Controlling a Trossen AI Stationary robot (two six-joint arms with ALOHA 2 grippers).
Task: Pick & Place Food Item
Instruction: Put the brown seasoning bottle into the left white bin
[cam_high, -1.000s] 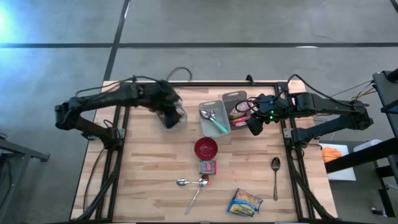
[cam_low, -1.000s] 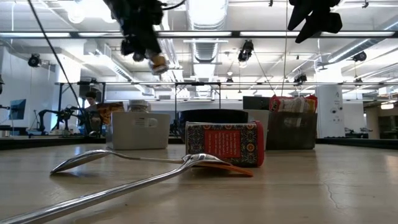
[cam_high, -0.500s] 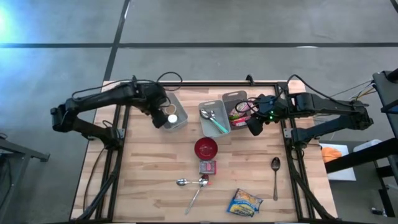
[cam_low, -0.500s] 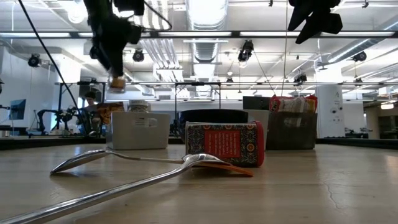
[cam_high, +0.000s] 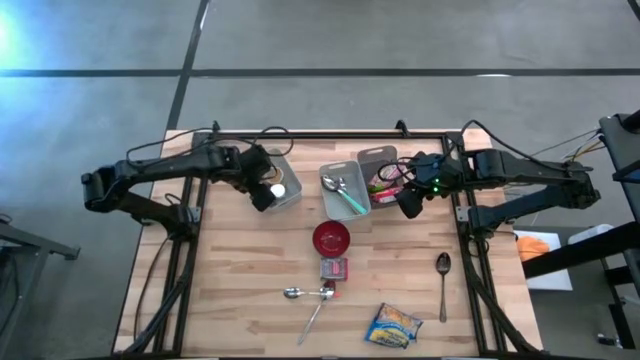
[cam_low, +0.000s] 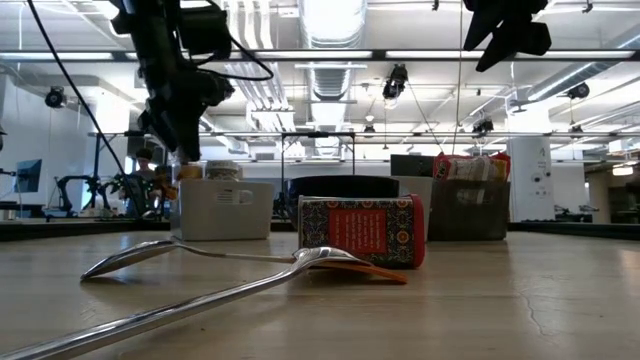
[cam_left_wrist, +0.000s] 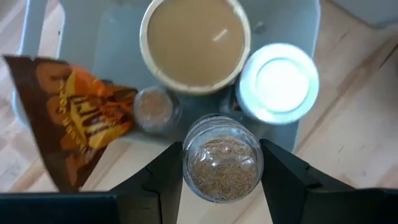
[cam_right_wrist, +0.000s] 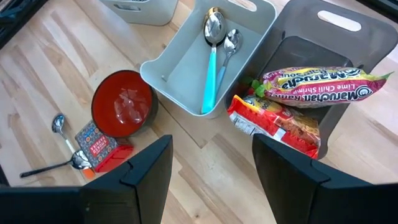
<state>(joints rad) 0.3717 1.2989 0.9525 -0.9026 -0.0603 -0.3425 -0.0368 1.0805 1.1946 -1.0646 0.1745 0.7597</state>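
Left pincer (cam_left_wrist: 221, 171) pinches a spice jar (cam_left_wrist: 224, 165) between its fingers — just above the grey bin (cam_left_wrist: 121, 37).

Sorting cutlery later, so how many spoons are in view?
5: two in the white bin, one spoon near the table's right edge, two crossed spoons in front. Others may be hidden.

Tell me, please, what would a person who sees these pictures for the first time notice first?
Probably the left end effector, which holds a small glass jar of brownish grains over the grey bin at the table's far left, above a tan-lidded cup and a white lid. Next, the red bowl at the table's middle, and the bright noodle packets in the dark bin below the waiting right end effector.
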